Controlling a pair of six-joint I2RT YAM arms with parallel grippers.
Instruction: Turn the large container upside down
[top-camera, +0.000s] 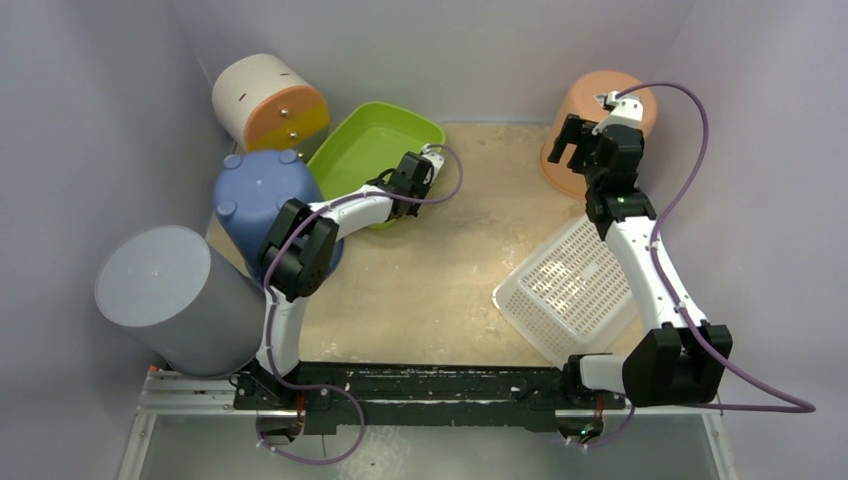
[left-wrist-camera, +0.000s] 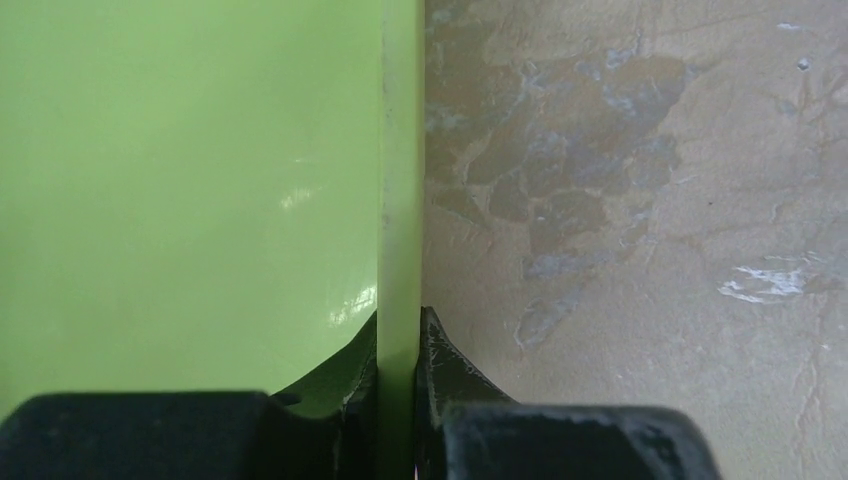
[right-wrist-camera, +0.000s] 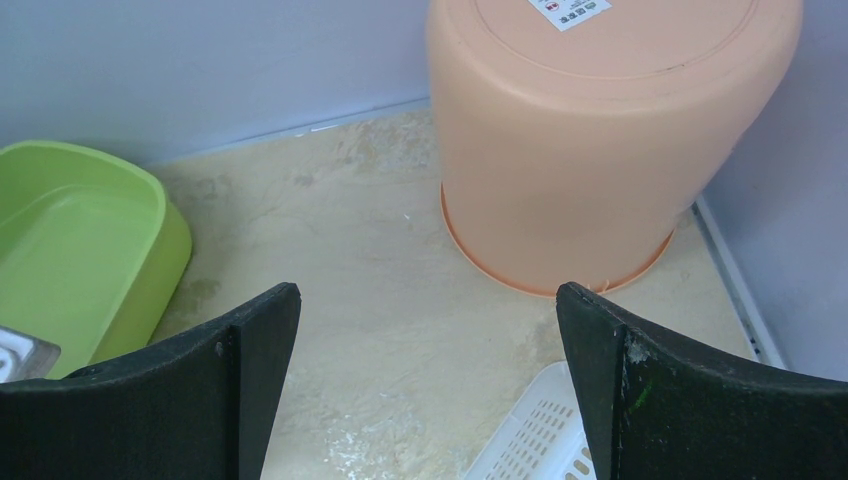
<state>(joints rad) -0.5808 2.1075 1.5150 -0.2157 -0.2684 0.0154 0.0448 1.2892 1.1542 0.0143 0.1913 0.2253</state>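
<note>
One green container (top-camera: 372, 140), upper left of centre on the counter (top-camera: 470, 260), mouth up, long axis running lower left to upper right. Left end effector (top-camera: 428, 165) clamped on its right-hand rim. Right end effector (top-camera: 566, 141), upper right, spread wide, holding nothing, beside an inverted orange bucket (top-camera: 585, 98).

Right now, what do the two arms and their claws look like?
The left arm and right arm have white links with boxy black joint housings. A purple cable loops along each. The left claw and right claw have matte black fingers, scuffed at the edges.
</note>
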